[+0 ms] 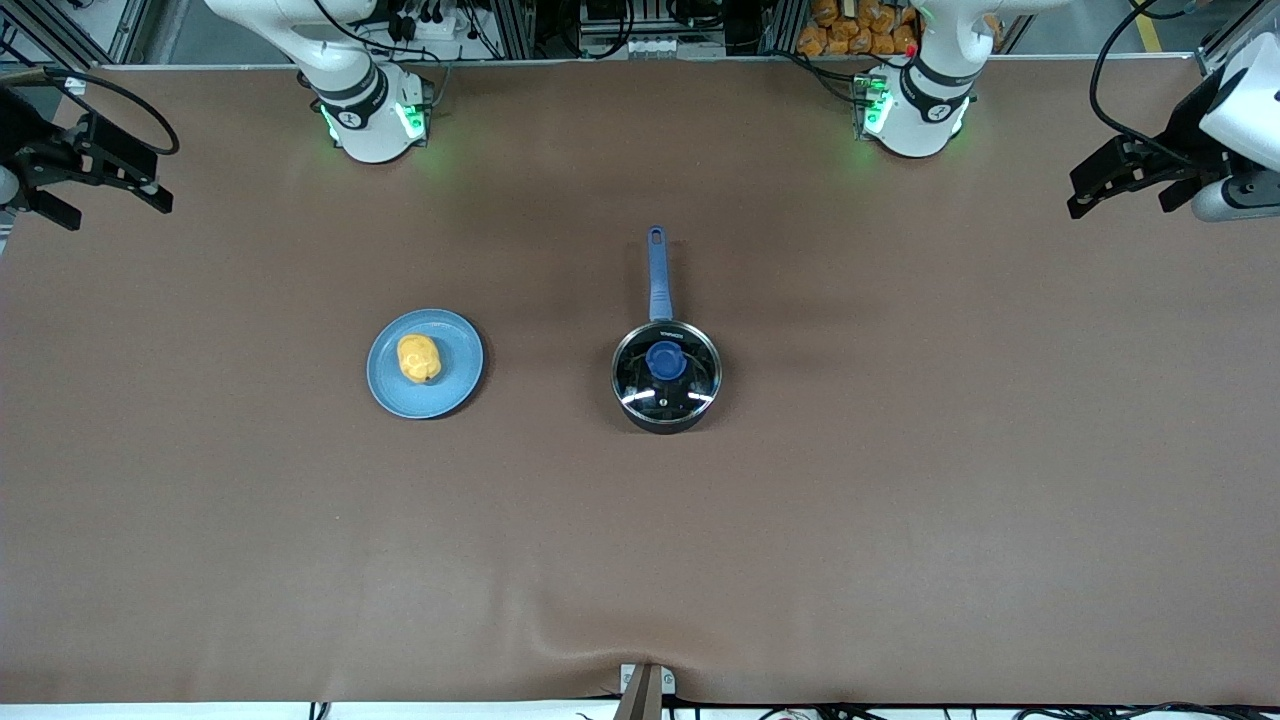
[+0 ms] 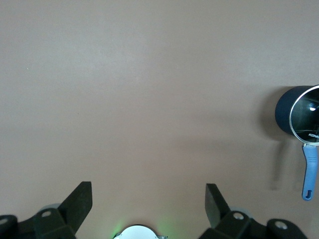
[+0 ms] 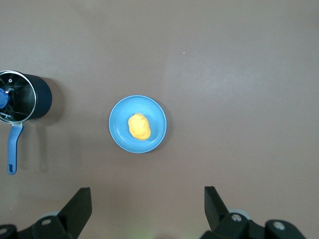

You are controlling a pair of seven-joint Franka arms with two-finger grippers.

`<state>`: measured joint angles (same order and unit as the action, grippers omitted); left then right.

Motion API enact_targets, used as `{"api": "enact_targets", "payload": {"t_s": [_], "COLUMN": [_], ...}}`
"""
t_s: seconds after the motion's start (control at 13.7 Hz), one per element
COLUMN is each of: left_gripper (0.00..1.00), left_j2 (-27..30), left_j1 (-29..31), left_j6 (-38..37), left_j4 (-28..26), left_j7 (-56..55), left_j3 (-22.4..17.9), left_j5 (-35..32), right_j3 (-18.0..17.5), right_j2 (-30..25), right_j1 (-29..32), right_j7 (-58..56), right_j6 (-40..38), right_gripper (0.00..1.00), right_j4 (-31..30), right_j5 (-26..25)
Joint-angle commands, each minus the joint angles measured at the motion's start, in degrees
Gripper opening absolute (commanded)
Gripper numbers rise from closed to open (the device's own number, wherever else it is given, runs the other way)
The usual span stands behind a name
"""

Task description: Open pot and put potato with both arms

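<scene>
The black pot stands at the table's middle with its glass lid and blue knob on; its blue handle points toward the robot bases. The yellow potato lies on a blue plate, beside the pot toward the right arm's end. My left gripper is open and empty, up over the table's left arm end. My right gripper is open and empty over the right arm's end. The left wrist view shows the pot. The right wrist view shows the pot, potato and plate.
Brown cloth covers the table. Both green-lit arm bases stand along the edge farthest from the front camera. A small metal clamp sits at the nearest edge. Orange items lie off the table past the bases.
</scene>
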<state>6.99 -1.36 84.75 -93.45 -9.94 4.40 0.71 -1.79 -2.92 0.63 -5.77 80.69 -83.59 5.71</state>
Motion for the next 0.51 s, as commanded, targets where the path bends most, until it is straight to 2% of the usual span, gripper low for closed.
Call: {"api": "enact_targets", "payload": {"t_s": [0.0, 0.15, 0.44], "left_gripper": [1.00, 1.00, 1.00], "left_j2": [-0.4, -0.5, -1.2], "left_j1": [-0.1, 0.0, -0.4], "left_j6": [-1.2, -1.2, -1.0], "left_j4": [0.8, 0.7, 0.6], "left_j7": [1.3, 1.3, 1.3], "left_j3": [0.3, 0.4, 0.4], "left_j5": [-1.2, -1.0, -0.5], "right_j3": [-0.3, -0.3, -0.4], "right_j2": [-0.8, -0.8, -0.7], "right_j1": [0.7, 0.7, 0.6], "right_j7": [-0.7, -0.3, -0.2], "right_j6": [-0.2, -0.2, -0.2], "right_gripper": [1.00, 1.00, 1.00], "right_j4": [-0.7, -0.7, -0.7], "right_j5": [-0.7, -2.6, -2.7]}}
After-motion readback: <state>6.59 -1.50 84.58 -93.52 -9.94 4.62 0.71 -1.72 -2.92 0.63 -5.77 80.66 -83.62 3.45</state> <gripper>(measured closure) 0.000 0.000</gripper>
